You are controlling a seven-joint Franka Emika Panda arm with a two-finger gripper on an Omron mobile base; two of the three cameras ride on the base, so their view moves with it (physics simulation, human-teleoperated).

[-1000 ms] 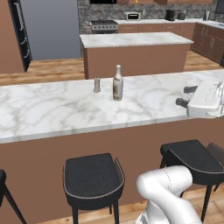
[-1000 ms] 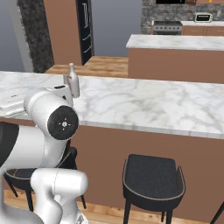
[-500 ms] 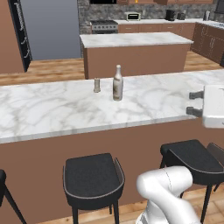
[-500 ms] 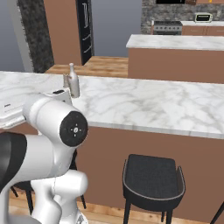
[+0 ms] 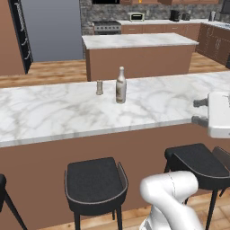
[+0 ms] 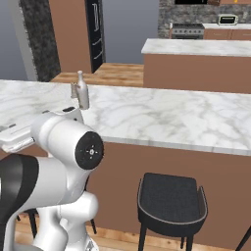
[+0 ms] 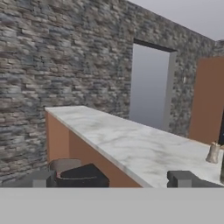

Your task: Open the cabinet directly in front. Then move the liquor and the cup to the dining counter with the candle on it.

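Evidently the arm has swung off to the right: a sec ago the pincer (image 5: 196,112) hung closer to the bottle, now it sits well apart from it, near the right edge of the left base view. Bottle hasn't budged. Reads as liquor leg done, arm clearing out; cup leg still owed (my judgement).

L to R, left base view:
- Dining surface (image 5: 54,112): long white marble slab, grey veins, glossy, flat, sq. edge, on a brown wood base. Runs out ahead of the pincer and under it.
- Stools (image 5: 95,182): dark, padded seats w/ low curved backs, thin legs. Below the pincer, tucked against the base.
- Candle (image 5: 99,87): short greyish-beige cyl., matte. Far from the pincer, beyond the bottle from it, just beside the bottle, not touching.
- Liquor (image 5: 120,85): slim grey-beige glass, long narrow neck, pale label, upright on the surface. Well apart from the pincer, off toward where its fingertips point.
- Pincer: white blocky hand, two dark stubby fingers, spread wide, nothing betw. them.

Hand view: rough grey stone wall (image 7: 52,57) far ahead of the pincer, marble top stretching out from betw. the tips.
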